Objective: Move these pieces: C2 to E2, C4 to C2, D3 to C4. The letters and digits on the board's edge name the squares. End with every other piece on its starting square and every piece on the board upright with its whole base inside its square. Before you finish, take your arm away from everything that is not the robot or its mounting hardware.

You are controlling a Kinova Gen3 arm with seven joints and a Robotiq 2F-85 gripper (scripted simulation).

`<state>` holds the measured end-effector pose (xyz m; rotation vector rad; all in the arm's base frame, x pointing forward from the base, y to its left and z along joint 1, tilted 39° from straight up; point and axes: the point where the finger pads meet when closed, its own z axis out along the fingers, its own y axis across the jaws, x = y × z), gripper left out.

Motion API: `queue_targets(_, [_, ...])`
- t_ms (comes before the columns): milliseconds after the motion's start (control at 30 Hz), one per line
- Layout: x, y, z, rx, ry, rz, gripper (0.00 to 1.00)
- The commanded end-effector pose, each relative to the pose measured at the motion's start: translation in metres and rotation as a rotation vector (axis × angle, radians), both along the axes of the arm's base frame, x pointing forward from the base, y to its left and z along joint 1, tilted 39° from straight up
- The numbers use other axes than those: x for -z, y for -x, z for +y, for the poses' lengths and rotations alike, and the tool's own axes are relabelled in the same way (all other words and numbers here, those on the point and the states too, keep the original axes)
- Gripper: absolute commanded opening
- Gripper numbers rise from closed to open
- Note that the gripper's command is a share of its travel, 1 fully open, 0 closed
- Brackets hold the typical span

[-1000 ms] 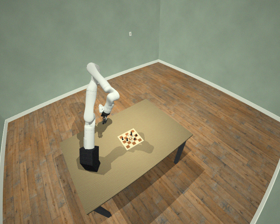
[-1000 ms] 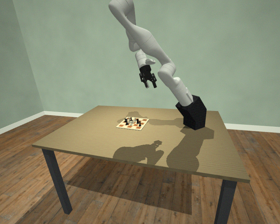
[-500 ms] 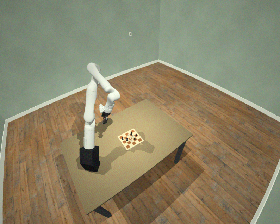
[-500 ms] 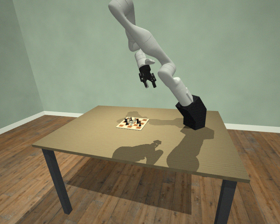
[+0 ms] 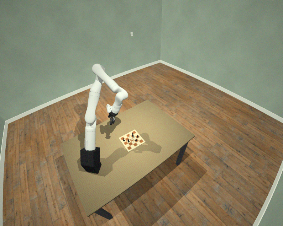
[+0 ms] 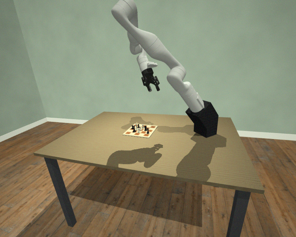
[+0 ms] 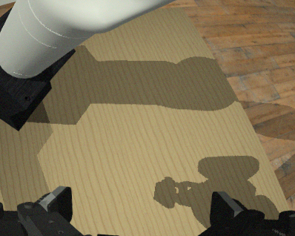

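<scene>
A small chessboard lies near the middle of the table, with several black and white pieces standing on it. The pieces are too small here to tell their squares. My gripper is open and empty. It hangs high above the table, well off the board on the side of the arm's base. In the wrist view I see bare table, the arm's shadow and the two fingertips; the board is out of that view.
The arm's black base stands on the tan table. The arm's own link fills the top of the wrist view. Wooden floor surrounds the table.
</scene>
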<state>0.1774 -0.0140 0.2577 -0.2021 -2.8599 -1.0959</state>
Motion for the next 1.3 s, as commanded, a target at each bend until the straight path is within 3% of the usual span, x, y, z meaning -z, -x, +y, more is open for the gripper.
queue_targets(0, [0.002, -0.019, -0.015, -0.011, 0.016, 0.014, 1.00])
queue_targets(200, [0.002, -0.069, -0.047, -0.024, 0.060, 0.033, 1.00])
queue_targets(267, [0.002, -0.069, -0.047, -0.024, 0.060, 0.033, 1.00])
queue_targets(700, [0.014, -0.218, -0.094, -0.080, 0.163, 0.057, 1.00])
queue_targets(767, [0.019, -0.242, -0.096, -0.092, 0.177, 0.057, 1.00])
queue_targets(833, [0.019, -0.242, -0.096, -0.092, 0.177, 0.057, 1.00])
queue_targets(1067, [0.038, -0.322, -0.089, -0.134, 0.216, 0.052, 1.00])
queue_targets(1267, [0.057, -0.377, -0.071, -0.168, 0.238, 0.042, 1.00])
